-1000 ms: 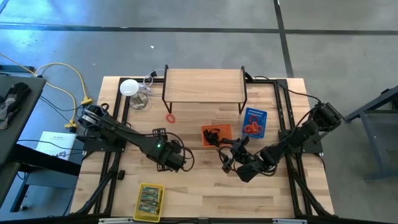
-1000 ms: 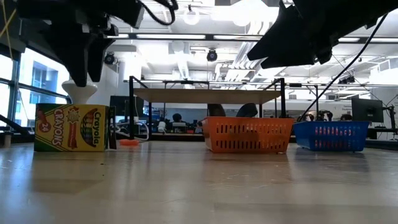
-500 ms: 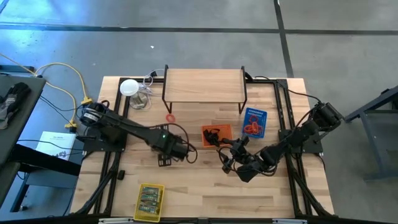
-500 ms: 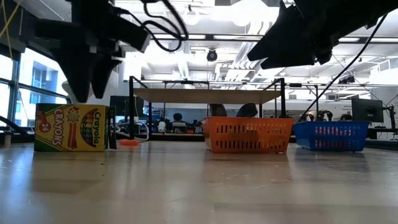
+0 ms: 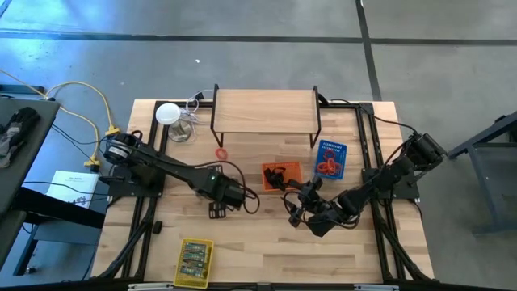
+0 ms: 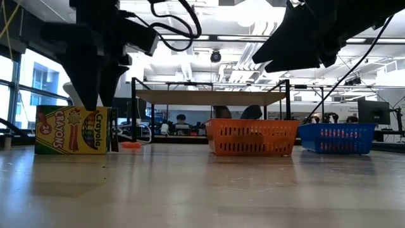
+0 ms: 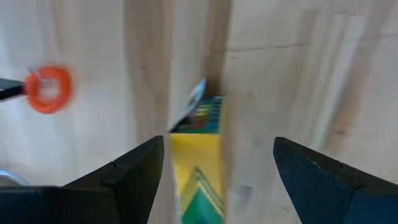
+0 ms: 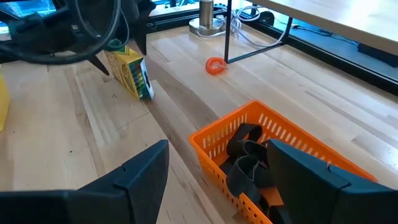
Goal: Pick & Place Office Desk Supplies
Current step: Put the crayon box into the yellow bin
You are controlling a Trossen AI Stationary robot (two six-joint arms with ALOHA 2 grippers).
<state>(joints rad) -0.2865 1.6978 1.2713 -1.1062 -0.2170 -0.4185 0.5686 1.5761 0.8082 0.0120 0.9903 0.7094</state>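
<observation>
A yellow-green crayon pack (image 6: 73,130) stands on its long narrow side on the table, also seen in the left wrist view (image 7: 196,165) and the right wrist view (image 8: 127,74). My left gripper (image 6: 95,101) (image 5: 222,202) hangs over it, pointing down and open, one finger on each side of the pack's top (image 7: 217,143). My right gripper (image 8: 217,146) (image 5: 299,202) hovers open beside the orange basket (image 5: 281,174), which holds black clips (image 8: 245,155). A red band (image 5: 220,153) lies flat on the table.
The blue basket (image 5: 329,158) holds red bands. The yellow basket (image 5: 194,260), near the table's near edge, holds more yellow-green packs. A wooden shelf on black legs (image 5: 265,111) stands along the far side, with a white disc (image 5: 168,113) to its left.
My left gripper has come down over the crayon pack, shifting slightly toward the table's right and turning at the wrist, so its open fingers now reach the pack's top. The pack has stayed where it was.
</observation>
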